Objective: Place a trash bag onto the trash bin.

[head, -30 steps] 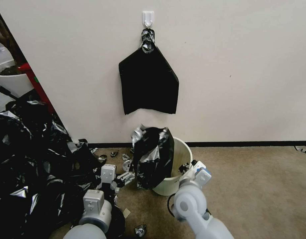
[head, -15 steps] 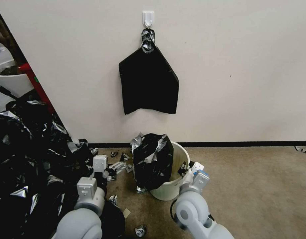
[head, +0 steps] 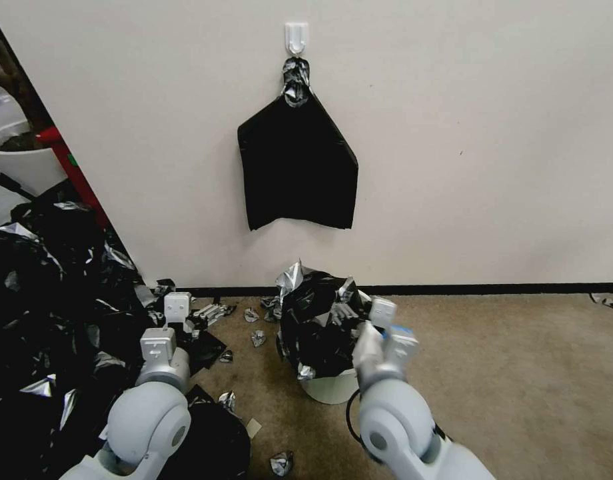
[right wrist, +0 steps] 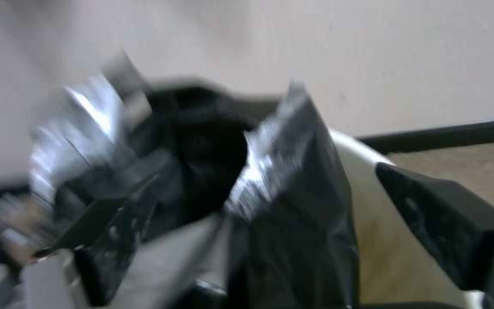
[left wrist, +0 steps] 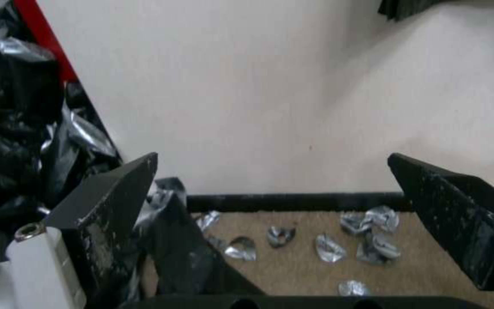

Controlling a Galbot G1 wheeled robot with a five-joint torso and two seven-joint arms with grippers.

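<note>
1. The heap of black plastic (head: pixel 46 320) lies along the carpet's left edge, against the wall's corner. A risk is judged here: loose film could be snagged by the left arm if it is swung back across.
2. The left gripper (head: pixel 210 311) is seen low over the carpet (head: pixel 520 373), between the heap and the bin, well apart from the bag. In the left wrist view its jaws stand wide apart with nothing between them; foil scraps (left wrist: pixel 327 248) lie on the carpet below.
3. The trash bag (head: pixel 320 327) is draped over the trash bin (head: pixel 333 387), which stands on the carpet close to the wall's baseboard, below the black sheaf (head: pixel 298 167) hung on the hook. The bag's top is bunched above the rim; the bin's lower wall shows bare, as do its rim and inner wall at the right. The film is not hooked round the whole rim.
4. The right gripper (head: pixel 350 313) is held at the bag's right side, over the bin's mouth. In the right wrist view the jaws stand apart, with a fold of film (right wrist: pixel 293 206) rising between them and the cream rim (right wrist: pixel 367 171) beside it; no grip is seen.
5. Judged risks: the bunched film may slip off the rim, and a push on the high side could tip the light bin.
</note>
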